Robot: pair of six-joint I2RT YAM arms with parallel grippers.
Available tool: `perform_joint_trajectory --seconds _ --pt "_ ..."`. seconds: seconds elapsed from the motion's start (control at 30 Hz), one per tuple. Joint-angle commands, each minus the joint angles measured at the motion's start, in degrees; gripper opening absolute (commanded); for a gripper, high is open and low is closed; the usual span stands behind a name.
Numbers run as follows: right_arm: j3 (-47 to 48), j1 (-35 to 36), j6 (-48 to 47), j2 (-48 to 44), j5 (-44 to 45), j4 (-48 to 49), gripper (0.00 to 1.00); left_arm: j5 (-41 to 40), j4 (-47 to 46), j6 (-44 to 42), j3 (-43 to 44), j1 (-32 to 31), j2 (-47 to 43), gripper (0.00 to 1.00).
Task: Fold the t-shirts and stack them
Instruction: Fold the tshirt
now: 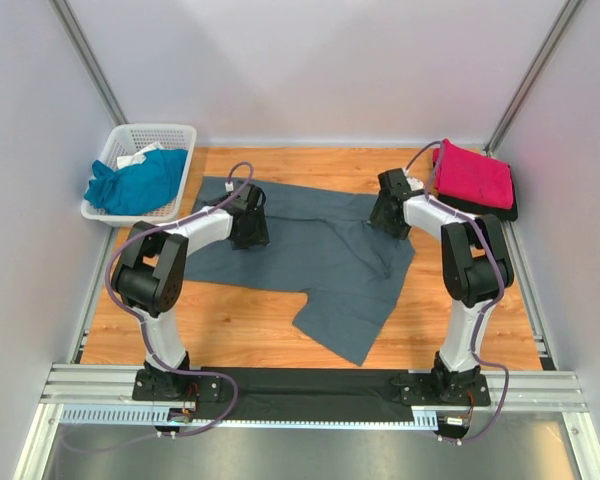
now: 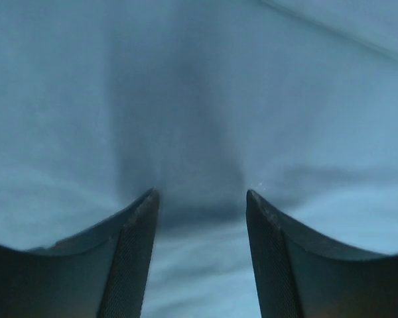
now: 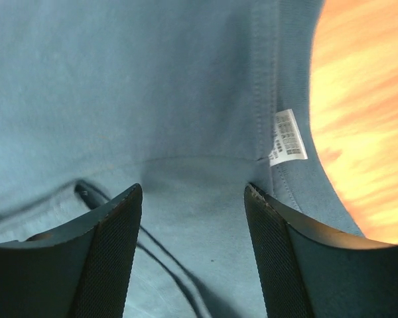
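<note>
- on a wooden tabletop (image 1: 240, 335) a large slate-grey cotton t-shirt (image 1: 330, 275) lies spread out.
- the left gripper (image 2: 200, 199) and right gripper (image 3: 194, 191), fingers spread, sit low on its cloth, likely to start a fold.
- a folded magenta-pink t-shirt (image 1: 472, 175) lies far right; a teal-blue t-shirt (image 1: 140, 185) fills a white lattice basket (image 1: 175, 132).

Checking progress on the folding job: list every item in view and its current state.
grey t-shirt: unfolded, spread rumpled on the table.
pink t-shirt: folded, lying on a dark folded cloth.
teal t-shirt: bunched up, unfolded, in the basket.
basket: upright, holding the teal t-shirt.
left gripper: open, down at the grey t-shirt.
right gripper: open, at the grey t-shirt near its white label.
</note>
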State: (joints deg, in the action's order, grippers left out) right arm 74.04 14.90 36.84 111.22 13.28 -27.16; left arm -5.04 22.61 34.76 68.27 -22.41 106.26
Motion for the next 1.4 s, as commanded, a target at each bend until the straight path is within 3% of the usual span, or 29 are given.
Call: perform_joint_trajectory --seconds 0.0,0.47,0.67,0.8,0.93,1.17,1.27,1.37 --pt "2.2 -3.6 -1.5 3.5 0.7 -0.1 0.65 -0.7 2.2 4.8 -2.1 -2.9 -3.1 0.62" --pt "24.4 -5.3 -12.2 15.6 1.2 -5.5 0.62 0.4 6.7 6.0 -2.5 -12.5 -1.9 0.57" --pt "19.6 -5.3 -13.4 7.1 -2.4 -4.8 0.63 -4.9 10.4 3.0 3.8 -12.3 -1.8 0.57" --pt "16.1 -5.2 -14.2 1.3 -6.4 -5.5 0.64 -6.2 13.6 1.4 9.4 -9.3 -4.2 0.58" --pt "13.8 -5.1 -14.8 -2.8 -9.8 -5.5 0.65 -7.1 14.3 2.7 8.5 -4.0 -8.2 0.61" --pt "11.4 -4.4 -14.2 -3.2 -10.6 -5.7 0.65 -5.5 8.6 16.5 1.6 6.1 -13.5 0.68" --pt "11.3 -4.3 -14.0 -2.5 -11.4 -6.3 0.64 -8.0 4.8 23.4 -0.6 7.7 -15.1 0.71" --pt "11.0 -3.6 -14.2 -2.7 -11.5 -6.3 0.64 -17.1 4.2 31.4 -1.6 9.2 -14.9 0.71"
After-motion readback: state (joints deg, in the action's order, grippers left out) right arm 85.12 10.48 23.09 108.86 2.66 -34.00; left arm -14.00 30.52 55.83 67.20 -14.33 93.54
